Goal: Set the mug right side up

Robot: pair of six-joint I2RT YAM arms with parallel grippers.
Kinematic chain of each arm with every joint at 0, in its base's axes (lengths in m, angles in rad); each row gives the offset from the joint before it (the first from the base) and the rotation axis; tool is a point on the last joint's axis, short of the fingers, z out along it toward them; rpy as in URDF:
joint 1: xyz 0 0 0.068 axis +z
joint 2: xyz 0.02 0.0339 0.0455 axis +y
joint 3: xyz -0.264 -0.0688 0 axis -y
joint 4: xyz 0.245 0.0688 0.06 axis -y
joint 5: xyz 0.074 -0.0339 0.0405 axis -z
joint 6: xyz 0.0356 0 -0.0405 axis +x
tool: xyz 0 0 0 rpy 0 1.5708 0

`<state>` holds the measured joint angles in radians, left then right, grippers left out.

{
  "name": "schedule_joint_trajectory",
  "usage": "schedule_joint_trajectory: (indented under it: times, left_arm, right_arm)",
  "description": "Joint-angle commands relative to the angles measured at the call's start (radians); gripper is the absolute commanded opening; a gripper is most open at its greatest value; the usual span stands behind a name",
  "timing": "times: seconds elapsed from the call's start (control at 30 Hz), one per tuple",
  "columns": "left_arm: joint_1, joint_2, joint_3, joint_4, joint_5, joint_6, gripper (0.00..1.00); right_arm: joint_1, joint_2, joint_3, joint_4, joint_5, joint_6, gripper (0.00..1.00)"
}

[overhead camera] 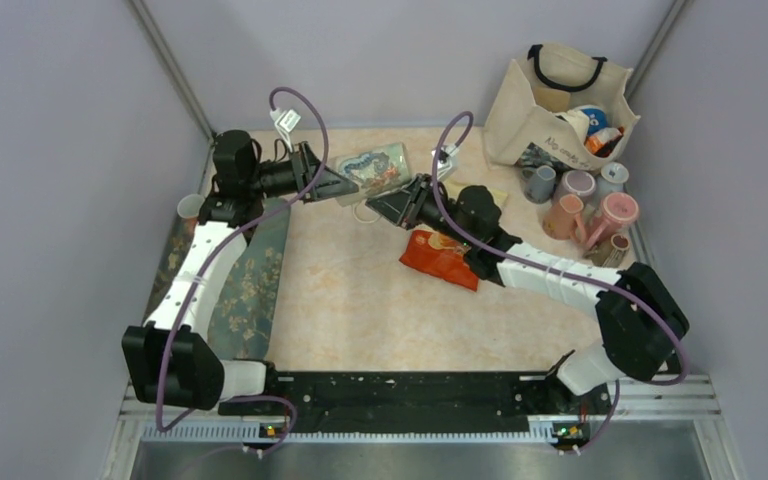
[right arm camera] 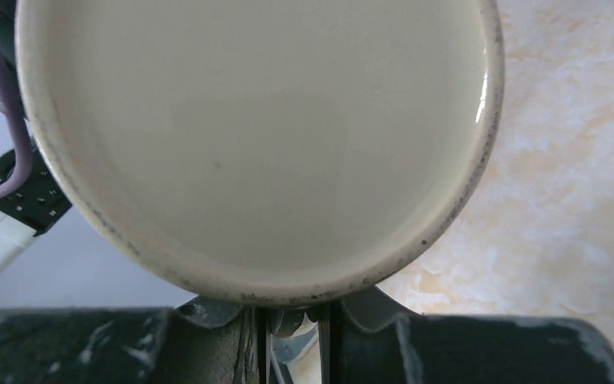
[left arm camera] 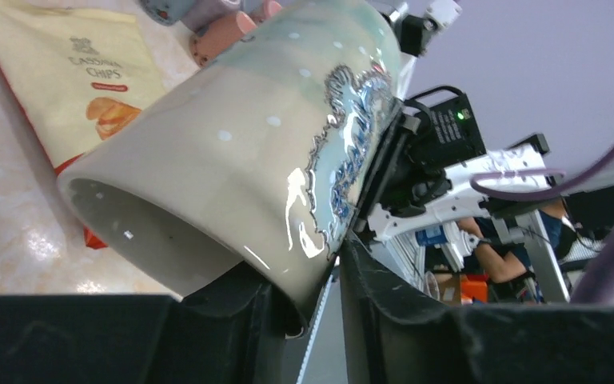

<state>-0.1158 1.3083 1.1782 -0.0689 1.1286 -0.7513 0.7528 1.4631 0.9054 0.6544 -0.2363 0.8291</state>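
The mug [overhead camera: 375, 168] is pale cream with a blue-green pattern and is held on its side in the air at the back middle. My left gripper [overhead camera: 338, 185] is shut on its rim, with one finger inside the mouth and one outside, as the left wrist view [left arm camera: 320, 272] shows on the mug [left arm camera: 240, 144]. My right gripper [overhead camera: 388, 203] is at the mug's other end. In the right wrist view the mug's round cream base [right arm camera: 256, 136] fills the frame, and the gripper [right arm camera: 292, 308] is nearly closed right under its edge, seemingly on the handle.
A red and cream chips bag [overhead camera: 440, 258] lies under the right arm. A canvas tote [overhead camera: 555, 100] and several mugs [overhead camera: 580, 200] stand at the back right. A dark patterned cloth [overhead camera: 250, 270] and a small cup [overhead camera: 190, 207] lie at the left.
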Motion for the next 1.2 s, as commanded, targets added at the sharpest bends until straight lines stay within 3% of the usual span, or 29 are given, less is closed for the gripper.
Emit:
schedule_joint_trajectory:
  times: [0.0, 0.03, 0.07, 0.17, 0.27, 0.37, 0.4, 0.63, 0.73, 0.9, 1.17]
  left_arm:
    - [-0.021, -0.047, -0.009, 0.208, 0.061, -0.110, 0.21]
    - [-0.021, -0.046, -0.006, 0.208, 0.057, -0.107, 0.08]
    - [-0.020, -0.048, -0.003, 0.201, 0.048, -0.100, 0.00]
    - [-0.018, -0.071, 0.018, 0.095, -0.030, -0.001, 0.00]
    - [-0.017, -0.088, 0.097, -0.226, -0.245, 0.270, 0.00]
    - [-0.009, -0.081, 0.151, -0.404, -0.466, 0.505, 0.00]
    - [-0.001, -0.074, 0.163, -0.442, -0.506, 0.572, 0.00]
    - [0.051, 0.036, 0.229, -0.705, -0.835, 1.008, 0.00]
    - [0.105, 0.145, 0.306, -0.829, -0.894, 1.173, 0.00]
    - [0.257, 0.350, 0.497, -1.020, -0.938, 1.290, 0.00]
    - [0.311, 0.551, 0.612, -1.093, -1.006, 1.338, 0.00]
  right_arm:
    - [0.052, 0.053, 0.119, 0.192, -0.054, 0.030, 0.00]
    - [0.058, 0.070, 0.133, 0.186, -0.059, 0.033, 0.00]
    - [0.064, 0.086, 0.146, 0.184, -0.069, 0.037, 0.00]
    - [0.065, 0.114, 0.153, 0.172, -0.073, 0.068, 0.03]
    - [0.066, 0.099, 0.125, 0.065, 0.007, 0.043, 0.51]
    - [0.066, 0.083, 0.137, -0.150, 0.086, -0.063, 0.95]
    - [0.066, 0.079, 0.143, -0.222, 0.109, -0.098, 0.98]
    - [0.065, 0.024, 0.115, -0.436, 0.141, -0.223, 0.99]
    - [0.065, -0.006, 0.139, -0.547, 0.175, -0.306, 0.99]
    - [0.063, -0.040, 0.200, -0.746, 0.293, -0.415, 0.99]
    - [0.006, -0.123, 0.199, -0.856, 0.362, -0.420, 0.99]
